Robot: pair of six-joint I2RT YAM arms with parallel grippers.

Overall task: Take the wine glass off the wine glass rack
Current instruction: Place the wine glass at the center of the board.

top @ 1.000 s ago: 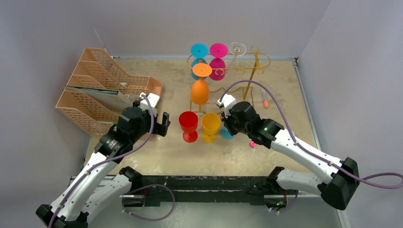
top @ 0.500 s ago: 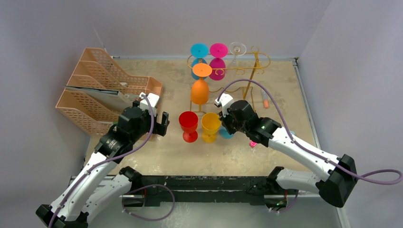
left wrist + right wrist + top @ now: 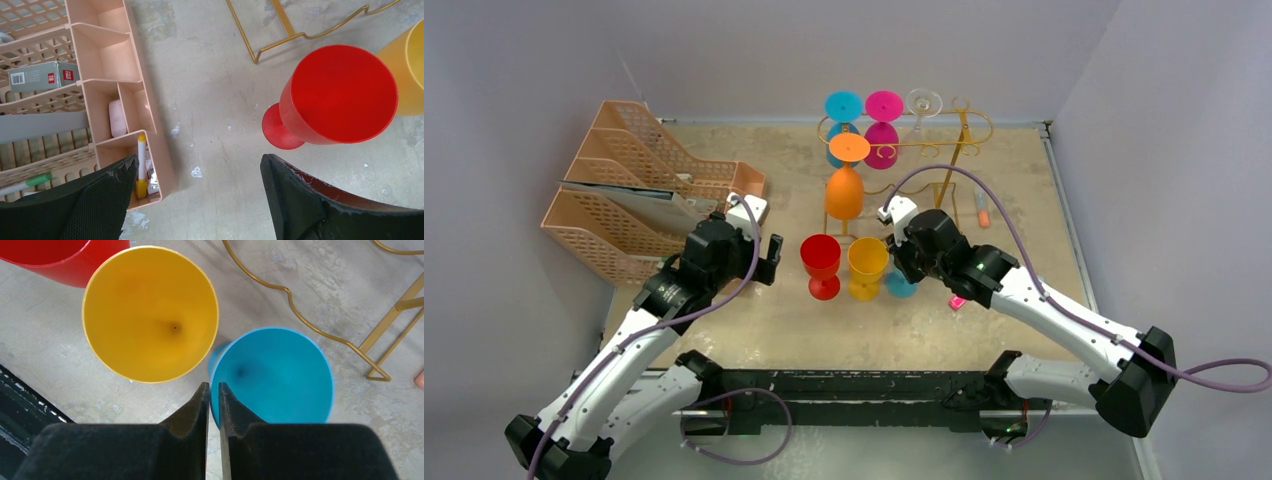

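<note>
Right wrist view: the right hand [image 3: 211, 386] pinches the rim of a blue glass [image 3: 275, 370]. It stands on the table [image 3: 310, 285] by a yellow glass [image 3: 150, 315] (very close), near the foot of the rack [image 3: 395, 310]. The left hand [image 3: 198, 159] is wide open, holding nothing, near a red glass [image 3: 340, 95].

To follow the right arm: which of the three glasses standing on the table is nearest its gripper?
The blue glass: its rim meets the right gripper's fingertips. The yellow glass and red glass stand farther left.
</note>
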